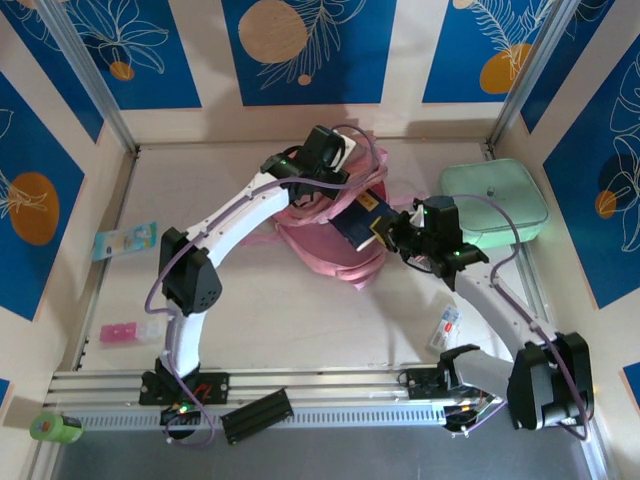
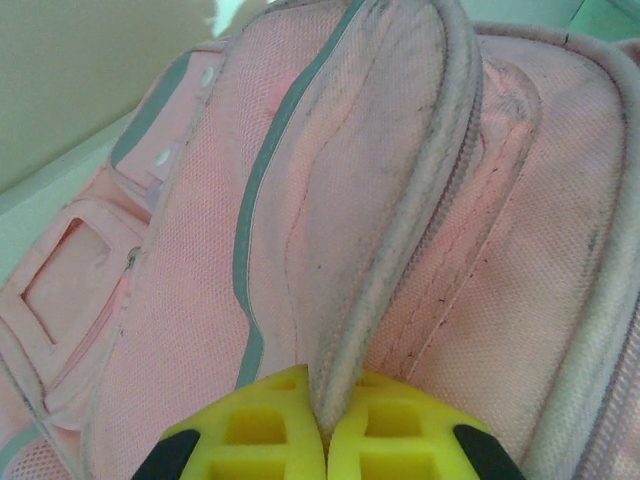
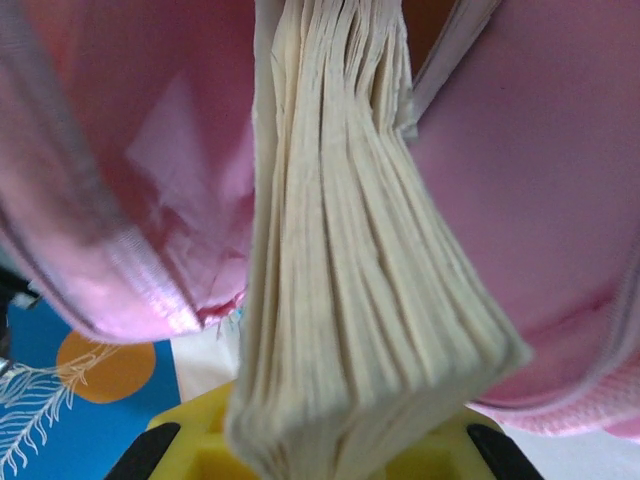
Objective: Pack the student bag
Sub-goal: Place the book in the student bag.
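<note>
The pink student bag (image 1: 325,245) lies in the middle of the table with its mouth facing right. My left gripper (image 1: 322,172) is at the bag's far side; in the left wrist view its yellow fingers (image 2: 255,432) are shut on the grey-edged zip rim of the bag (image 2: 400,230), holding it up. My right gripper (image 1: 398,236) is shut on a dark blue book (image 1: 358,214) that reaches into the bag's mouth. From the right wrist, the book's cream page edges (image 3: 350,300) run between pink bag walls (image 3: 520,170), and the yellow fingers (image 3: 195,440) show below.
A mint-green case (image 1: 495,202) sits at the back right, close to the right arm. A blue packet (image 1: 125,240) and a pink item (image 1: 130,332) lie at the left. A small packet (image 1: 447,326) lies near the right base. Walls enclose the table.
</note>
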Robot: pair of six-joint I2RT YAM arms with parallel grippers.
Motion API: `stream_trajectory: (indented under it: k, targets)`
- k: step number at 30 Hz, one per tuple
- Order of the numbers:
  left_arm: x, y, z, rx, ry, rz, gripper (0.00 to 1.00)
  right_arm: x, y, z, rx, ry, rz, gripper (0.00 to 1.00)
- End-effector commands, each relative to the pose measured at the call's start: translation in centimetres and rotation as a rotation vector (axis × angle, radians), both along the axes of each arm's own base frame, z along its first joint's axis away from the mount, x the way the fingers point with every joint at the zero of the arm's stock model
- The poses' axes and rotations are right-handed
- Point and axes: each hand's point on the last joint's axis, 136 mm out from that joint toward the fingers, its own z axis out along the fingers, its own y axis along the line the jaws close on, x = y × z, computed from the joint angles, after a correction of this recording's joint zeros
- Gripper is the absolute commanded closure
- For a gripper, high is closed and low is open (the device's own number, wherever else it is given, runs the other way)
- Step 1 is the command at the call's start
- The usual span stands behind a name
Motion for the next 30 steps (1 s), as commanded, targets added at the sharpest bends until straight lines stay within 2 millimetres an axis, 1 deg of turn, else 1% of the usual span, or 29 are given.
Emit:
stream_trajectory:
  k: [1,3,4,9,13,17,21,23,25,26,28,30]
  targets:
    - [0.9,-2.3,7.5,-0.235,-0.113,-0.047,1.0,3.4,-0.1,2.5,0.071,-0.1,-0.106,0.97]
    - [1.2,-2.5,7.8,-0.242,-0.116,-0.05,1.0,4.7,-0.1,1.6,0.085,-0.066,-0.141,0.97]
    - [1.3,-2.4,8.1,-0.245,-0.118,-0.044,1.0,5.4,0.2,1.2,0.097,-0.056,-0.144,0.97]
    - [1.5,-2.3,8.4,-0.261,-0.112,-0.031,1.0,8.5,2.5,-1.4,0.128,0.017,-0.104,0.97]
    - [1.3,-1.7,8.1,-0.251,-0.09,-0.013,1.0,10.2,4.1,-3.7,0.14,0.09,-0.103,0.94]
    - [1.3,-0.9,7.8,-0.248,-0.063,0.013,1.0,11.7,4.9,-5.9,0.125,0.129,-0.136,0.89]
    - [1.2,0.1,7.2,-0.226,-0.032,0.033,1.0,13.6,5.4,-6.9,0.101,0.113,-0.204,0.86]
    - [1.1,0.2,6.9,-0.243,0.002,0.032,1.0,14.4,5.9,-7.3,0.108,0.103,-0.228,0.83]
    - [1.0,0.5,6.3,-0.25,0.035,0.032,1.0,14.8,6.5,-7.5,0.12,0.104,-0.241,0.76]
    - [1.1,0.8,6.1,-0.25,0.043,0.041,1.0,14.8,6.6,-7.5,0.119,0.102,-0.243,0.69]
    - [1.3,1.0,6.1,-0.264,0.05,0.041,1.0,14.1,6.7,-7.3,0.092,0.095,-0.248,0.55]
    - [1.5,0.8,6.1,-0.278,0.057,0.027,1.0,12.8,6.3,-7.4,0.061,0.128,-0.248,0.46]
